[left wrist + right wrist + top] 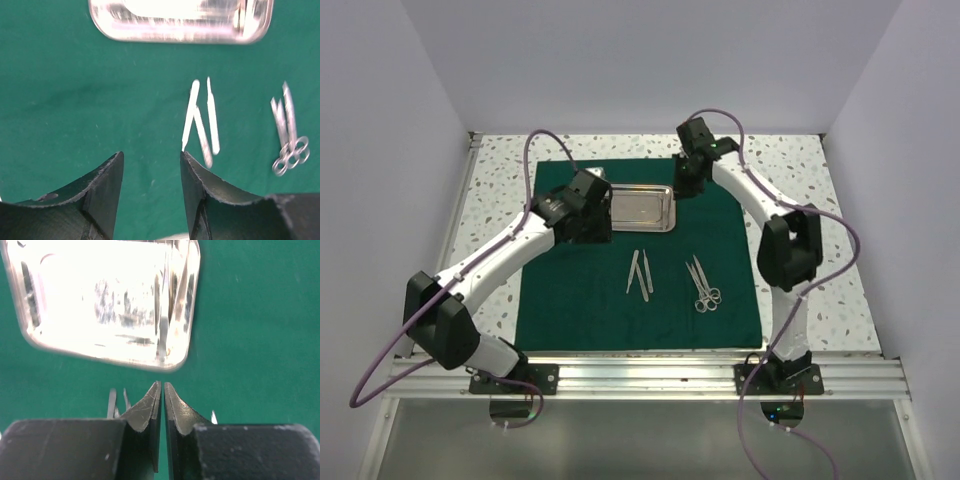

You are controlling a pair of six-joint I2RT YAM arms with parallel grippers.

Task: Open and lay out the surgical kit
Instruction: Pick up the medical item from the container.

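Left gripper [151,160]: jaws parted about halfway, nothing between them, above bare cloth.
Right gripper [163,387]: fingers pressed almost together, only a thin slit left, nothing seen in the grip; tips just short of a rounded tray corner.
Steel tray [672,210]: flat on the far half of the cloth, between the two grippers.
Tweezers [638,272]: on mid-cloth, near side of the tray, one pair crossing another.
Scissors [703,285]: just right of the tweezers, apart from them, rings toward the bases.
Green cloth [570,300]: spread flat; near edge along the aluminium rail [650,375].
Open room: wide bare cloth left of the tweezers; speckled table [500,170] strips on both sides.
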